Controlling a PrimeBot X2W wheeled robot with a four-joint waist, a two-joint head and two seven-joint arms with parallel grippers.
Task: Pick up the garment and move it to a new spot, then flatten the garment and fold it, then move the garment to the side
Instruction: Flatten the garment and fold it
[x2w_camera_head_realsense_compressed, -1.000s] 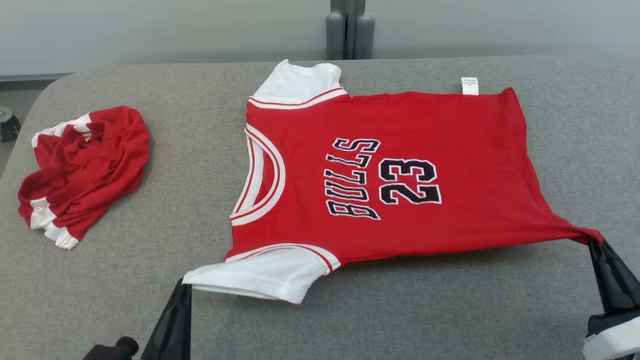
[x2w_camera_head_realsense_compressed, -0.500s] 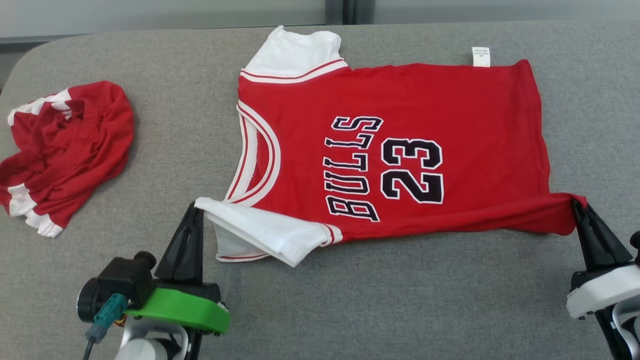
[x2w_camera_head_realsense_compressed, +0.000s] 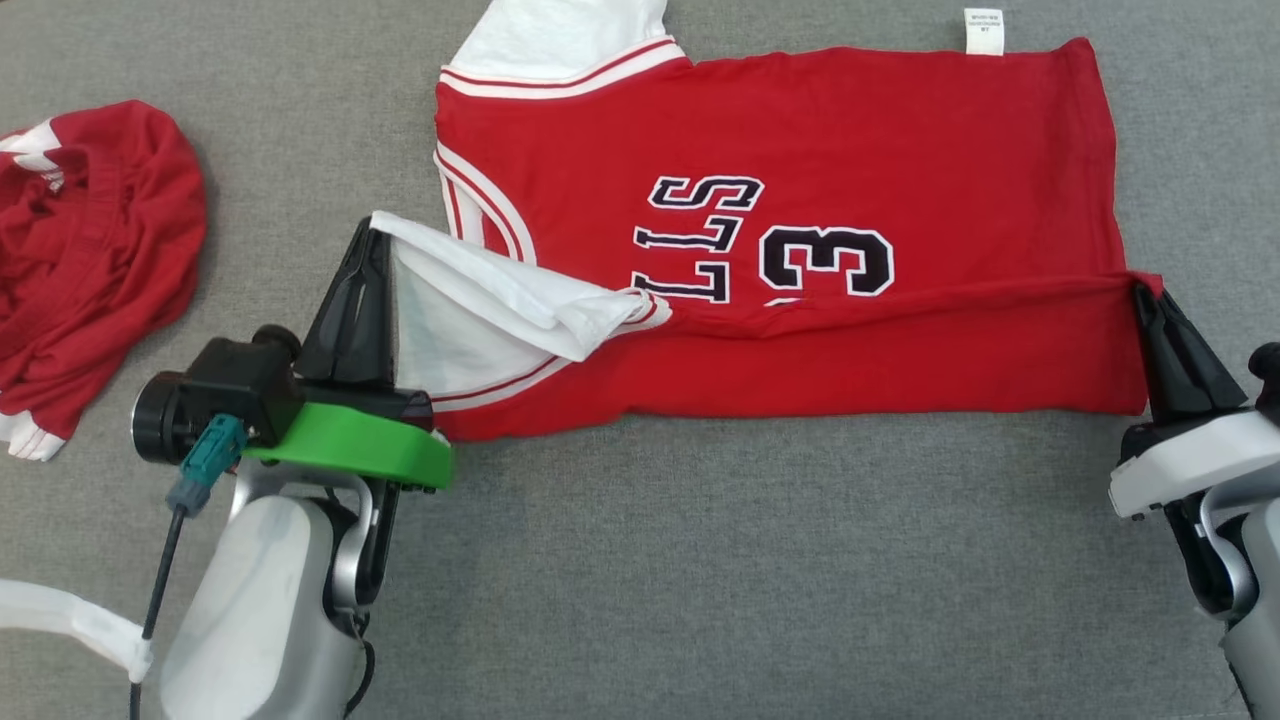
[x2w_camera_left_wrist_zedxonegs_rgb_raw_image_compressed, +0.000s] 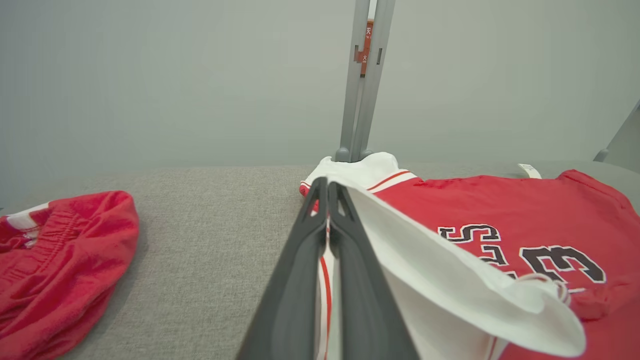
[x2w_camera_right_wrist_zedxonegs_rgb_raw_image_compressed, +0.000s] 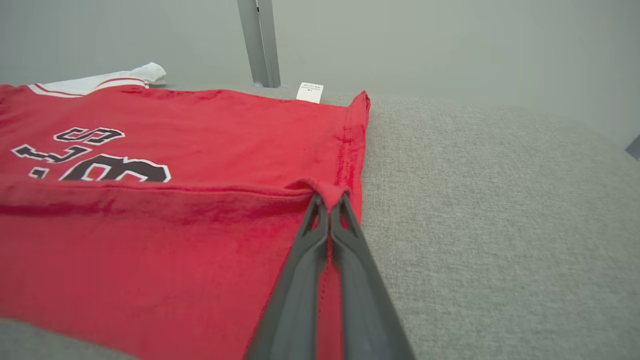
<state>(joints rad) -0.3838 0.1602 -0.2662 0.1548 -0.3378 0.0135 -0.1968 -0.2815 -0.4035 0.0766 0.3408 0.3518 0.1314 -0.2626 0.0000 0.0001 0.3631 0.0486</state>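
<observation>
The garment (x2w_camera_head_realsense_compressed: 800, 130), a red jersey T-shirt with white sleeves and black lettering, lies spread on the grey table, its near long edge lifted and folded back over the print. My left gripper (x2w_camera_head_realsense_compressed: 375, 230) is shut on the white near sleeve (x2w_camera_left_wrist_zedxonegs_rgb_raw_image_compressed: 440, 280), holding it raised over the collar area. My right gripper (x2w_camera_head_realsense_compressed: 1140, 290) is shut on the garment's near hem corner (x2w_camera_right_wrist_zedxonegs_rgb_raw_image_compressed: 330, 192) at the right. The far sleeve (x2w_camera_head_realsense_compressed: 560, 35) and a white tag (x2w_camera_head_realsense_compressed: 984, 30) lie flat at the far edge. In the wrist views each pair of fingers (x2w_camera_left_wrist_zedxonegs_rgb_raw_image_compressed: 327, 187) (x2w_camera_right_wrist_zedxonegs_rgb_raw_image_compressed: 330, 200) pinches cloth.
A smaller crumpled red garment with white bands (x2w_camera_head_realsense_compressed: 90, 250) sits at the table's left. Bare grey tabletop (x2w_camera_head_realsense_compressed: 750, 570) stretches in front of the jersey. A grey post (x2w_camera_left_wrist_zedxonegs_rgb_raw_image_compressed: 362, 80) rises behind the table against a pale wall.
Both grippers have carried the near edge of the garment away from me, folding it over the lettering. The head camera has tilted down, so the whole scene sits higher in view.
</observation>
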